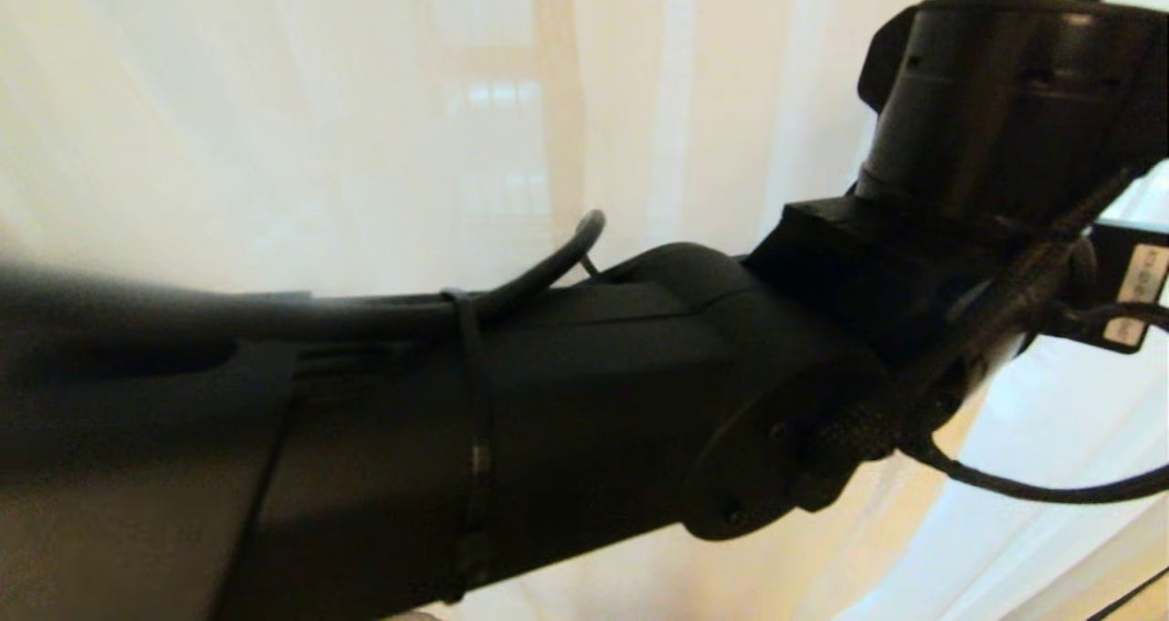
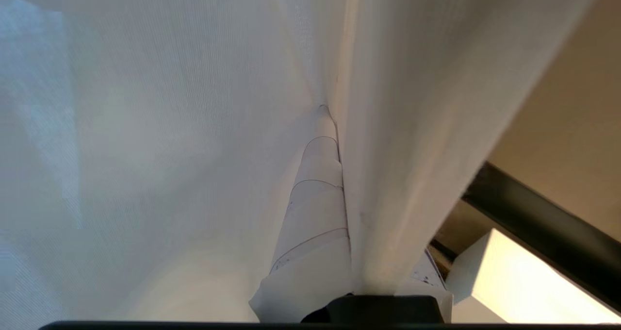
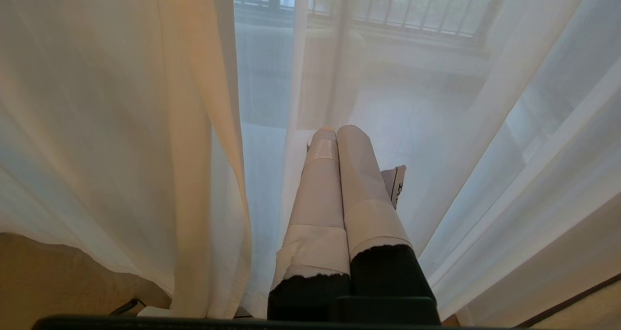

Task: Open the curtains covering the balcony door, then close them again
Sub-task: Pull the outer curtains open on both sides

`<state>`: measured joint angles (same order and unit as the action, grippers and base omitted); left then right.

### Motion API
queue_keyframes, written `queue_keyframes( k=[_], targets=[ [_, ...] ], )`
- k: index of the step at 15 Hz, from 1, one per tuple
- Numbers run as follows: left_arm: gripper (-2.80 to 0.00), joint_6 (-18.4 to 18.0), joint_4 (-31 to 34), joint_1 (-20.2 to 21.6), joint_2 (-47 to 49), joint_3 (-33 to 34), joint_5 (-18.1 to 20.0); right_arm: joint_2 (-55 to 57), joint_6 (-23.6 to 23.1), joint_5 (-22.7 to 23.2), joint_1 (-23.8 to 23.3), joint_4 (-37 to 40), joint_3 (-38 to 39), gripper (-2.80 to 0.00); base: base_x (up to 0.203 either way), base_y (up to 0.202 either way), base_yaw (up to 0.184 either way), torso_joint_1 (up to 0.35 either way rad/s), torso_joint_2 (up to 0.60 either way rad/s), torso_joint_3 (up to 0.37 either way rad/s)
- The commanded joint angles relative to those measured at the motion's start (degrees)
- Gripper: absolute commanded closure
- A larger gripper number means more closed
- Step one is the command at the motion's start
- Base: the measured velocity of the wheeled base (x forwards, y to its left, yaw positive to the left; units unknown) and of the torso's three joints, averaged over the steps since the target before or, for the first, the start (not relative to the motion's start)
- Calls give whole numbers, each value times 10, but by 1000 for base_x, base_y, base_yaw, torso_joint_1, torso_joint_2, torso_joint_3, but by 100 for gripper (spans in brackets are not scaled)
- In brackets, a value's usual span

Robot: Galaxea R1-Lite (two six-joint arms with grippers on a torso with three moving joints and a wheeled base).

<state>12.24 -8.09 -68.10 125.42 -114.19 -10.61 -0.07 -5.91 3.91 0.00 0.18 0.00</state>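
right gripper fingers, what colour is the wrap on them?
White tape over black bases on the right gripper fingers, clearest in the right wrist view.

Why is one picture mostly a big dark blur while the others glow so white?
Head view: the black left arm sits close to the lens, soft towards the left edge. Left wrist view: thin sheer white curtain fabric, clamped by the left gripper, fills the frame. Right wrist view: daylight glows through the sheer panels, hazing the black railing.

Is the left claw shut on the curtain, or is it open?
Shut on it. The left claw has a fold of the curtain pinched between its taped fingers, which show no gap.
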Motion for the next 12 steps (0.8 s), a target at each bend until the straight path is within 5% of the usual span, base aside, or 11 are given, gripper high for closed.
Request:
queue_keyframes(
  k=[1,5,12],
  targets=[
    [0,1,-3,10,-10,-1,-2,1,-1,0,0,0,0,0,0,0,0,0,0,0],
    [0,-18,18,65,-58,1,-27,1,-1,0,0,0,0,0,0,0,0,0,0,0],
    [0,-40,34,130,-112,13,-197,1,-1,0,0,0,0,0,0,0,0,0,0,0]
  ],
)
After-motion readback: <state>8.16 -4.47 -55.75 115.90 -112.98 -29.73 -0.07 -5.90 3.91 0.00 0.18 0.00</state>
